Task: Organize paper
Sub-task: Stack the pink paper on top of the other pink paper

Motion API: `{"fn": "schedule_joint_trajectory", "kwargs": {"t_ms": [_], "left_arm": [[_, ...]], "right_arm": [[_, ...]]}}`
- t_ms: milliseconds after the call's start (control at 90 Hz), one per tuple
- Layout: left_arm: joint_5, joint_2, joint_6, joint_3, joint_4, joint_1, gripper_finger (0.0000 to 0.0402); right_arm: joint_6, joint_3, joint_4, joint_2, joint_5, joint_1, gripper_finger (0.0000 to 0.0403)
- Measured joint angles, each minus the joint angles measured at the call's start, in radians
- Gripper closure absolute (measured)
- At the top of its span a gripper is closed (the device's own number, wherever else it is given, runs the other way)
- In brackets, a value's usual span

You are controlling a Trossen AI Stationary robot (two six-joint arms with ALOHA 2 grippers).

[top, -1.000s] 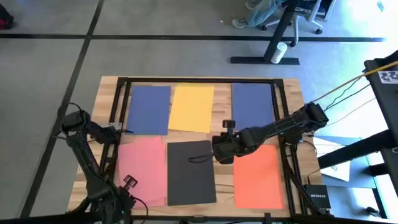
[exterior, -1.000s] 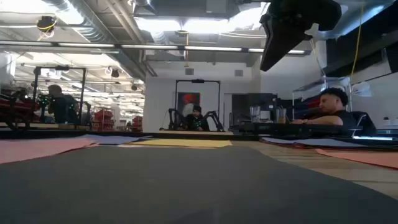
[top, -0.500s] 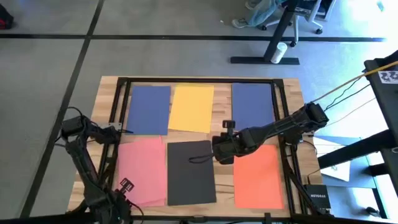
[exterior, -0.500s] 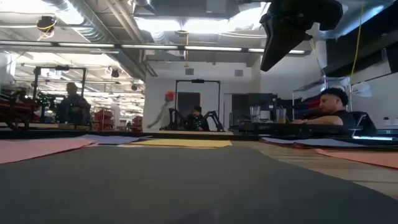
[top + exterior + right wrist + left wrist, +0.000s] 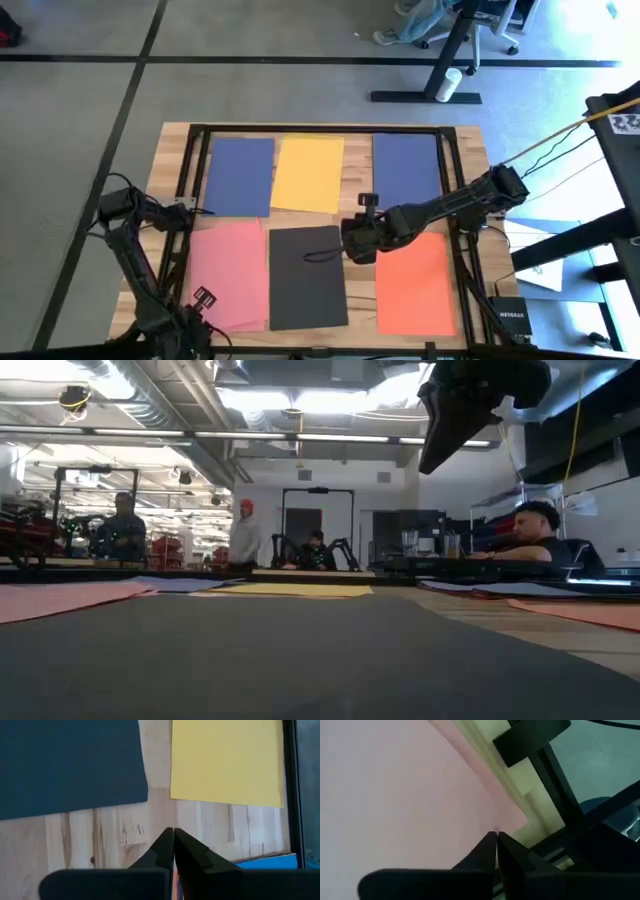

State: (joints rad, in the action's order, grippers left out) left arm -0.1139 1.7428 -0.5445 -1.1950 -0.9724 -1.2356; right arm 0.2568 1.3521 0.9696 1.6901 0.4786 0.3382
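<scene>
Six sheets lay unmoved on the counter point(image 5: 465, 180); only the left pincer point(image 5: 496, 838), clenched empty over the pink sheet point(image 5: 230, 272), had shifted slightly, so organizing hadn't advanced; the right pincer point(image 5: 173, 833) hovered clenched too

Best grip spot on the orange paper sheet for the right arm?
Judging from the high view, take the orange construction paper sheet by its near edge, which lies close to the wooden table's front edge. The sheet lies flat, so there is nothing to pinch from above; sliding it until it overhangs would give the jaws an edge. The right gripper, shut, hangs by the sheet's far-left corner.
</scene>
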Motion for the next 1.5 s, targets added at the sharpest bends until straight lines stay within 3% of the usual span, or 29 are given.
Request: {"fn": "schedule_joint_trajectory", "kwargs": {"t_ms": [356, 489, 822, 989, 1144, 1500], "left_arm": [[-0.011, 0.000, -0.068, 0.003, -0.033, -0.009, 0.0402], [0.041, -0.002, -0.068, 0.005, -0.026, 0.025, 0.0402], [0.217, -0.002, 0.120, 0.009, 0.047, 0.182, 0.0402], [0.196, -0.002, 0.274, 0.008, 0.040, 0.214, 0.0402], [0.114, -0.002, 0.347, 0.008, -0.029, 0.173, 0.0402], [0.102, -0.002, 0.277, 0.007, -0.039, 0.122, 0.0402]], "right_arm": [[0.000, 0.000, -0.001, 0.000, 0.000, 0.000, 0.0402], [0.000, 0.000, -0.004, 0.000, 0.000, 0.000, 0.0402], [-0.001, 0.000, -0.010, 0.000, -0.027, 0.002, 0.0402], [-0.001, 0.000, -0.007, 0.000, -0.027, 0.002, 0.0402], [-0.001, 0.000, -0.008, 0.000, -0.027, 0.002, 0.0402], [-0.001, 0.000, -0.026, 0.000, -0.027, 0.002, 0.0402]]}}
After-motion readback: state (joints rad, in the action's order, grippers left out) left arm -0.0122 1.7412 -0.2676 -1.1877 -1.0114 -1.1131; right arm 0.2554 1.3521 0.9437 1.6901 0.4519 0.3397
